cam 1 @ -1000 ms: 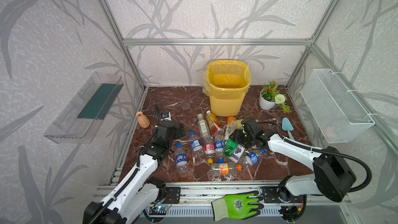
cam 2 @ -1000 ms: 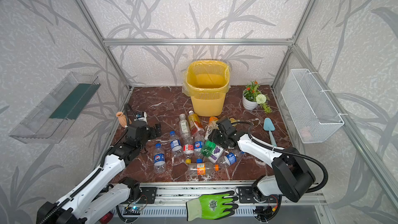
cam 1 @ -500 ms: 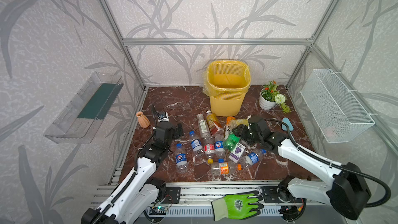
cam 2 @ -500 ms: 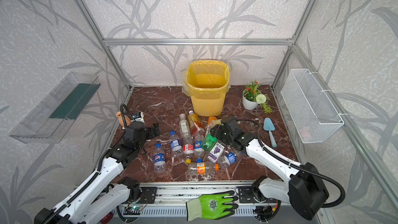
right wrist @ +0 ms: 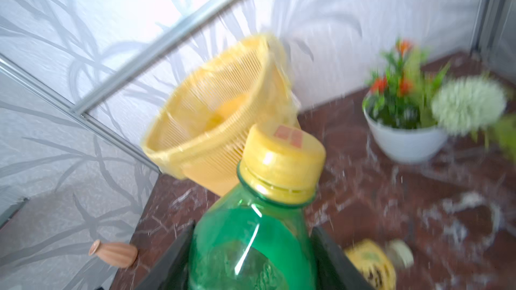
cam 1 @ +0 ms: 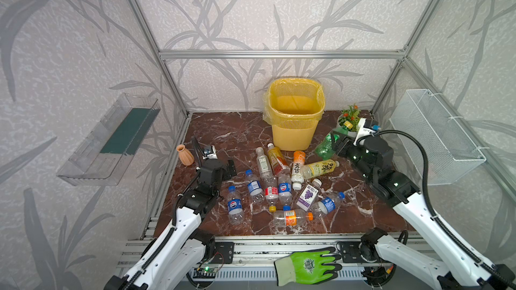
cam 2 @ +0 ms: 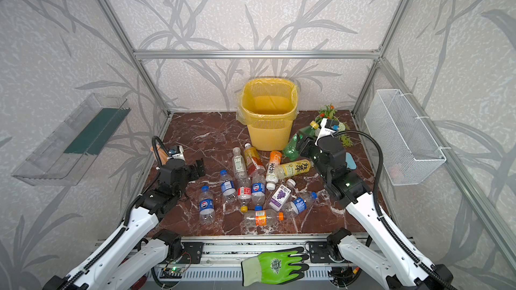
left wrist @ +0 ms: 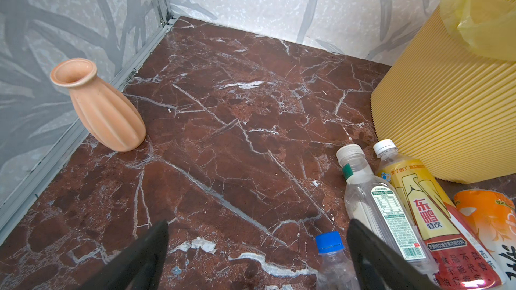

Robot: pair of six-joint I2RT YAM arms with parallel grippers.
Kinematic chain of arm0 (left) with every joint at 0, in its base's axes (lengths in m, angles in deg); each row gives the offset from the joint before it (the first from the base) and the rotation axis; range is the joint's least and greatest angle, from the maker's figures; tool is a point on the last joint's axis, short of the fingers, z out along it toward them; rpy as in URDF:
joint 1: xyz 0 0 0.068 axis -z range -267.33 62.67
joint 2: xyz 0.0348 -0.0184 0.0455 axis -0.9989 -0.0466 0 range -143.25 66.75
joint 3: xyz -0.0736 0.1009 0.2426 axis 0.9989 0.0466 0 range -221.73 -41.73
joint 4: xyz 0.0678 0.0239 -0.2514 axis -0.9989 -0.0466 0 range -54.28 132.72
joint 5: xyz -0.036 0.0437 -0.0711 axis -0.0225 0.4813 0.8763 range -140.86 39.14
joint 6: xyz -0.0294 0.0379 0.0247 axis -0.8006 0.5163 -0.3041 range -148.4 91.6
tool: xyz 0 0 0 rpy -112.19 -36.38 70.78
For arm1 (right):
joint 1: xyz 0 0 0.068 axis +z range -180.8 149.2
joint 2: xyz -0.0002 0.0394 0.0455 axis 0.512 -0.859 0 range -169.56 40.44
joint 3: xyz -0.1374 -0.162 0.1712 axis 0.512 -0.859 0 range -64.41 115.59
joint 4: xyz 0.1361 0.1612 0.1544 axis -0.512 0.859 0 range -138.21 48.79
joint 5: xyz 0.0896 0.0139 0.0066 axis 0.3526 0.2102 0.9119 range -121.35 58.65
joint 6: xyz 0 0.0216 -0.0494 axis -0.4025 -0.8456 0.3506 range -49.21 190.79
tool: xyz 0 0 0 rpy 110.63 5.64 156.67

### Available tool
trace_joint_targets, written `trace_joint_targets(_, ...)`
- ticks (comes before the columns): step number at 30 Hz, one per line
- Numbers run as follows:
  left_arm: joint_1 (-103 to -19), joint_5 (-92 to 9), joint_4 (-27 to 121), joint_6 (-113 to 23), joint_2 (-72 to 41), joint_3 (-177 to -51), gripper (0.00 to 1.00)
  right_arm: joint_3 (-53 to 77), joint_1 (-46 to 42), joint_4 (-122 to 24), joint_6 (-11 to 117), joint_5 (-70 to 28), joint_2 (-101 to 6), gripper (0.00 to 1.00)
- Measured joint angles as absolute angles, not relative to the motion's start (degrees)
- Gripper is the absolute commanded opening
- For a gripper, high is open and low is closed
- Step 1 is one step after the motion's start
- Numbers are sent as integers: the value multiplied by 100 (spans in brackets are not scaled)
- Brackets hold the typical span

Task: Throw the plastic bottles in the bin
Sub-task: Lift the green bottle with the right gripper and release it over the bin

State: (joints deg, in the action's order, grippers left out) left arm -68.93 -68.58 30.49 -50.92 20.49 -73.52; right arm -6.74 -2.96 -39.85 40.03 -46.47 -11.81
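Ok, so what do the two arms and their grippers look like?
The left arm and right arm have white links joined by rounded black joints, with black ribbed cables alongside. Small green lights glow on the right arm's joints. The left gripper and right gripper have flat black fingers; a small white camera sits at each wrist.
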Motion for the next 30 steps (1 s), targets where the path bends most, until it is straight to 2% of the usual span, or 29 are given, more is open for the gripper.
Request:
trace_joint_targets(7, -6893, -6788, 3058, -5098, 1966, -7352, 99, 236, -296, -5779, 5626, -4841, -1625, 63)
trace_joint_targets(15, -6893, -6744, 3071, -5155, 1870, -7352, 99, 1672, -301, -6774, 6385, -4411, -3603, 67)
trace_joint_targets(17, -6893, -6746, 3069, -5164, 1852, -7352, 99, 2262, -301, -6575, 6494, -4321, -4366, 76)
trace_joint_targets(20, -6893, -6746, 3049, -5190, 1806, -7354, 99, 3820, -307, -5543, 6656, -4284, -5784, 100)
trace_joint_targets(22, -6893, -6749, 3003, -5197, 1769, -7371, 99, 4701, -309, -4820, 6770, -4299, -6541, 99)
trace_joint_targets(24, -6893, -6749, 2926, -5195, 1756, -7428, 99, 4871, -311, -4347, 6848, -4310, -6772, 99)
trace_joint_targets(30, -6893, -6751, 2896, -5173, 1872, -7463, 99, 4277, -311, -4170, 6934, -4332, -6095, 99)
